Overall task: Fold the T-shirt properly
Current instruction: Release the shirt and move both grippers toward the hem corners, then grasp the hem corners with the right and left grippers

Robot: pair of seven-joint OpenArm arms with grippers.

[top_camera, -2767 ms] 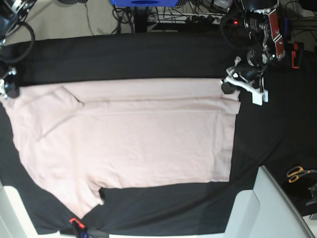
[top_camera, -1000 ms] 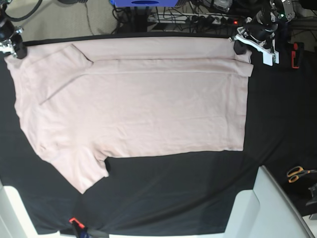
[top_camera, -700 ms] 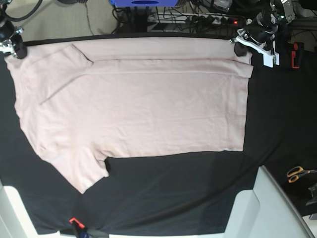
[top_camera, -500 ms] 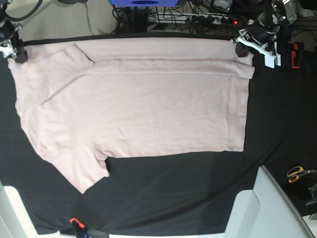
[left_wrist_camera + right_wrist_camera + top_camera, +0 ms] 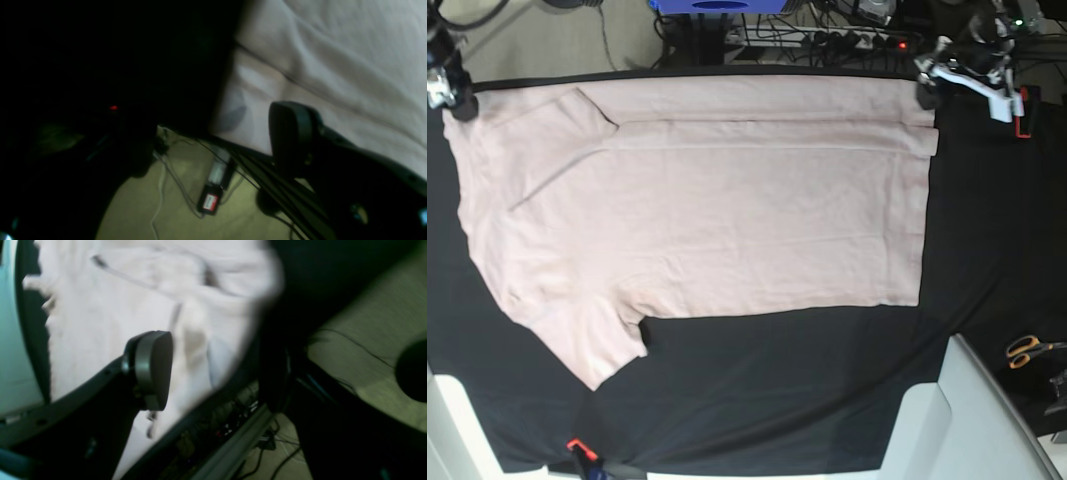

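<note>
t-shirt [image 5: 697, 210]: you see its long axis run left-right, hem right, sleeve lower left.
left gripper [image 5: 957, 80]: jaws apart, holding nothing.
right gripper [image 5: 449, 95]: jaws apart, holding nothing.

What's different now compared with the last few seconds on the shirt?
Both arms dragged the T-shirt toward the far table edge, then let go. The left pincer now sits off the hem corner, and the right pincer is clear of the shoulder corner; both have opened and pulled outward. The shirt lies flat with its far strip still folded over, and the scissors have not moved.
</note>
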